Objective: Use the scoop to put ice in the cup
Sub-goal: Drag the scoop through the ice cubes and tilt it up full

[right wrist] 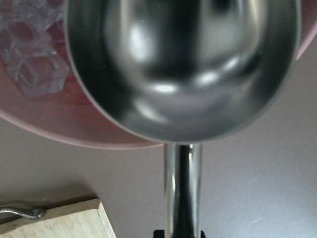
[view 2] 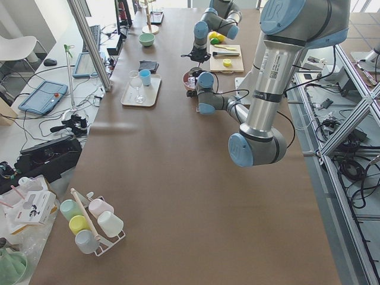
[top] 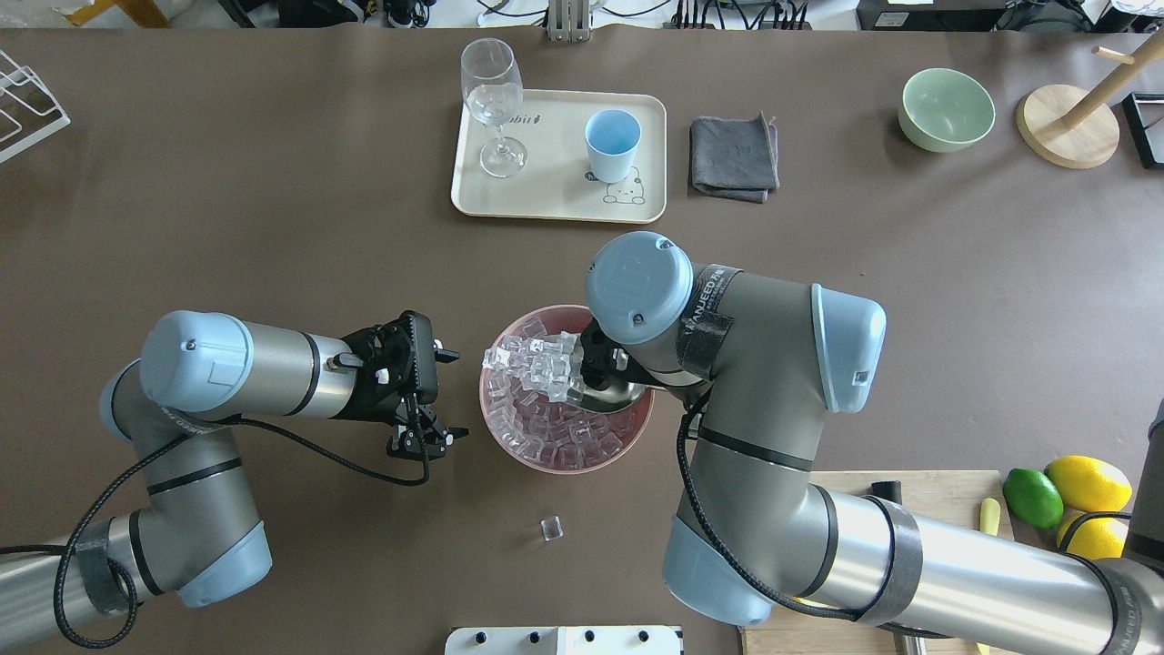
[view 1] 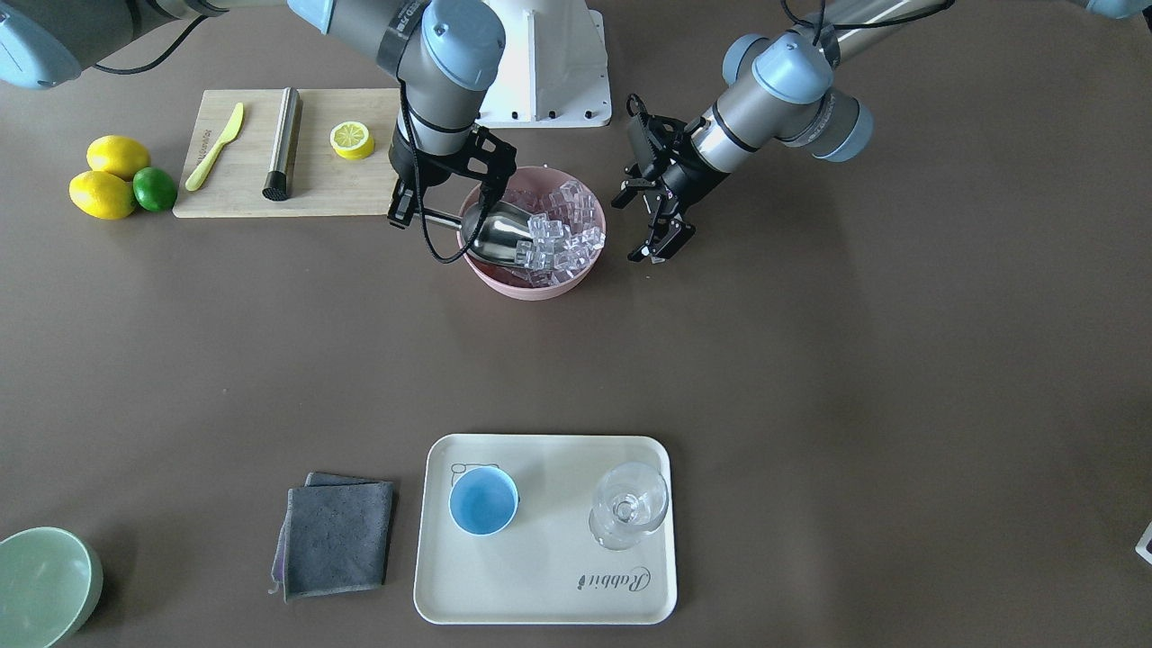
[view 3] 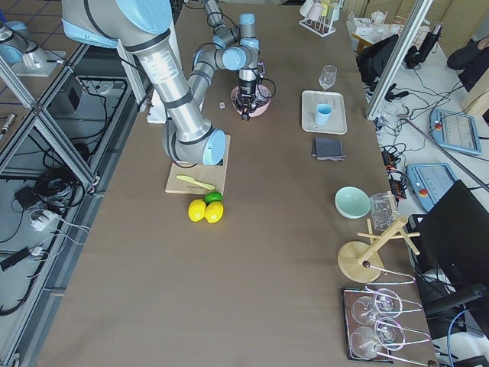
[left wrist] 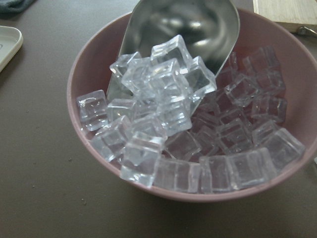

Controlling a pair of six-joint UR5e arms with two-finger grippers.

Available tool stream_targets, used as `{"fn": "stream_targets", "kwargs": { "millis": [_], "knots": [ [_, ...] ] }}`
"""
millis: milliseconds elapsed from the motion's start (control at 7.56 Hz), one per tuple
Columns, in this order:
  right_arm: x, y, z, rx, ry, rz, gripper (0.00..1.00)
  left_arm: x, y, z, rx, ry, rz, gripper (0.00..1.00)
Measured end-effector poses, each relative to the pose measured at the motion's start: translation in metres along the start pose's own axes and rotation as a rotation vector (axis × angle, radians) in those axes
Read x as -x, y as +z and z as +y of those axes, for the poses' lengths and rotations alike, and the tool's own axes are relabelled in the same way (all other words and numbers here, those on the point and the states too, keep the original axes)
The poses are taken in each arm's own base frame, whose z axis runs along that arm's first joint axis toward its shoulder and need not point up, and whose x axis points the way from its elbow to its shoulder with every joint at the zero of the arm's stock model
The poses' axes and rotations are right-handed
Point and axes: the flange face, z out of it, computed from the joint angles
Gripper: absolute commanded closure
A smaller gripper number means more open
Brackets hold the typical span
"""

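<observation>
Overhead exterior: glass [top: 492, 91] near cup [top: 612, 146]

Overhead looks down from behind me, front faces me, ends watch from afar, wrists close; all share the bowl [top: 564, 467].

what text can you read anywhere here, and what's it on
"Rabbit": script print on the cream tray, upright in the front-facing view.
Lettering on the black band around the right arm: too small to read.
Print by the cutting board edge: too small to read.
</observation>
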Motion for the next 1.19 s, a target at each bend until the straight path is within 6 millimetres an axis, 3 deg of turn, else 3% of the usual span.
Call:
{"fn": "stream_targets", "kwargs": {
  "millis": [661, 1191],
  "knots": [
    [-0.01, -0.007, -0.005, -0.043, -0.008, 0.106, 1.0, 0.0, 0.0, 0.0, 0.002, -0.002, 0.003, 0.02],
    [-0.009, -0.029, 0.002, -0.09, -0.009, 0.141, 1.0, 0.0, 0.0, 0.0, 0.002, -0.002, 0.003, 0.02]
  ]
}}
